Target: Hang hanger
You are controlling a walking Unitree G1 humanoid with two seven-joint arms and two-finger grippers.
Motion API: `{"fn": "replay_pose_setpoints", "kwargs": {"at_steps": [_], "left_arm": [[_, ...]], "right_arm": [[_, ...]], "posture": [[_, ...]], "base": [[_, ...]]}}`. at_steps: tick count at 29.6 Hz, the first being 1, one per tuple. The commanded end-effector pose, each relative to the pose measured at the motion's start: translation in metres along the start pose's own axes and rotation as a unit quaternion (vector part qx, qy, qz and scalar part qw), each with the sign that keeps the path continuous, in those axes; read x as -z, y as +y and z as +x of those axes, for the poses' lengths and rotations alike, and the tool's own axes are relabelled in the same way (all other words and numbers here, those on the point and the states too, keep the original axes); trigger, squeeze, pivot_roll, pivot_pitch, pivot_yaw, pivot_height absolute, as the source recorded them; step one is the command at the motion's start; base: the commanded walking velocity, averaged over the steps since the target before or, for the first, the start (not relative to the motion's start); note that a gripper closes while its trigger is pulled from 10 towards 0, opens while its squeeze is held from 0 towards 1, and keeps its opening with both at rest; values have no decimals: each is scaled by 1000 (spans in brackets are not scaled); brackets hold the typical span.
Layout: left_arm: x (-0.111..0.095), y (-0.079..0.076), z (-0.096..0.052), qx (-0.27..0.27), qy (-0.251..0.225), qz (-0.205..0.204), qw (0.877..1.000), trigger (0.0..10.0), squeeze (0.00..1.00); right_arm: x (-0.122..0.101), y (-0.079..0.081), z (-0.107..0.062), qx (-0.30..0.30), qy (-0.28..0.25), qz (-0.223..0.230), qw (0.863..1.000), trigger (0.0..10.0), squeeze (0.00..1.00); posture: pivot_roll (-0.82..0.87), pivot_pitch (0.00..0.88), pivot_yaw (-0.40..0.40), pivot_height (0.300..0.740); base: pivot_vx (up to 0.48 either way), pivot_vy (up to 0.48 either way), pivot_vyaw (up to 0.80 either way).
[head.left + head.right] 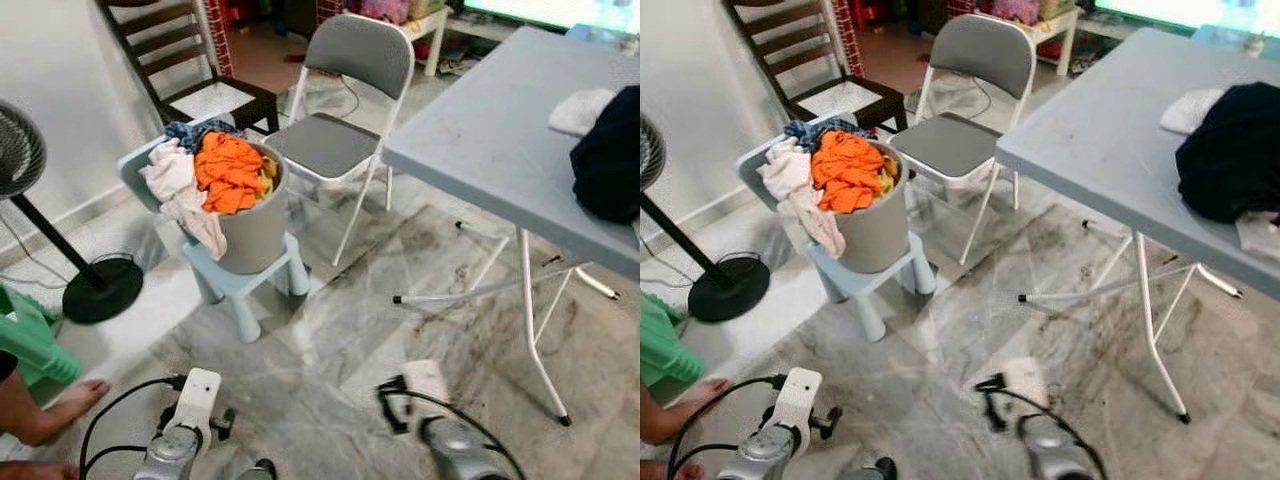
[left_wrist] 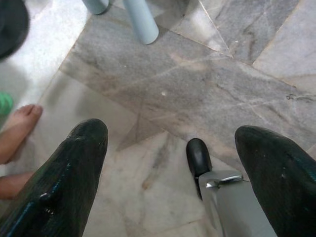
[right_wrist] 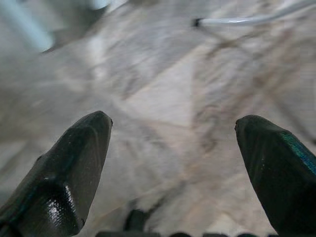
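Both hanging low near the laundry bin (image 1: 250, 225), left gripper (image 2: 173, 163) and right gripper (image 3: 173, 148) spread wide, grasping nothing.

Polished grey marble floor (image 1: 330, 350): glossy, veined, reflective. Grey plastic laundry bin (image 1: 255, 235): matt, smooth, holding crumpled orange cloth (image 1: 228, 172). Pale blue plastic stool (image 1: 245, 285) under bin: smooth. Grey folding chair (image 1: 345, 100) behind bin: painted metal frame, padded seat. Left gripper fingers (image 2: 64, 182): glossy black.

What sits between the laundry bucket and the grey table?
A grey folding chair stands between the laundry bucket and the table, seen in both eye views.
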State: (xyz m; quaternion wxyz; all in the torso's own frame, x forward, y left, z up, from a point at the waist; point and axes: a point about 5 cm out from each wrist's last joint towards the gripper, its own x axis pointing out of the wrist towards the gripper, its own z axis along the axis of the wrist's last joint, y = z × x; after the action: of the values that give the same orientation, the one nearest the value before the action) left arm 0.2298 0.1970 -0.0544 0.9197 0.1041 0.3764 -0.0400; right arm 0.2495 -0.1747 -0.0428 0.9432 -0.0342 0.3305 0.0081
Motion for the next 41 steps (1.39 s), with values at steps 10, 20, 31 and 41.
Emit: {"fn": "replay_pose_setpoints", "kwargs": {"at_steps": [10,20,31,41], "left_arm": [[-2,-29,3,31,11,6,999,10000,0],[1,-35,2,23,21,-21,999,10000,0],[7,-30,1,22,25,-15,999,10000,0],[7,-24,1,21,29,-4,999,10000,0]], "right_arm": [[7,-12,-2,30,14,22,999,10000,0],[11,-1,-3,4,18,13,1000,10000,0],[11,1,-3,1,23,10,1000,10000,0],[13,0,-3,4,26,10,1000,10000,0]], "posture": [[127,192,5,740],[129,190,2,740],[133,192,-1,740],[132,193,3,740]], "base": [[0,0,0],[0,0,480],[0,331,0],[0,365,0]]}}
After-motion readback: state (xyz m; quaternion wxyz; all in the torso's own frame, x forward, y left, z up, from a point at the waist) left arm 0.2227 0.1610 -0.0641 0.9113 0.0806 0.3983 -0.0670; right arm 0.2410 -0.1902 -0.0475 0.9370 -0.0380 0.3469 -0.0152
